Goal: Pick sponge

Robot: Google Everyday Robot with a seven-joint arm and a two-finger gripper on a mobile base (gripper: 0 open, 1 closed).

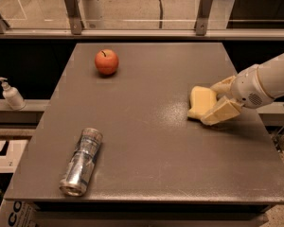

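The pale yellow sponge (199, 101) lies flat on the grey table (146, 131) near its right edge. My gripper (218, 100) reaches in from the right on a white arm. Its two pale yellow fingers are open and straddle the sponge's right end, one finger (221, 112) in front of it and the other (223, 85) behind it. The sponge's right end is partly hidden by the front finger. I cannot tell whether the fingers touch the sponge.
A red apple (106, 62) sits at the far left of the table. A crushed silver can (81, 161) lies on its side at the front left. A soap dispenser bottle (12, 94) stands on a ledge off the left edge. A glass railing runs behind the table.
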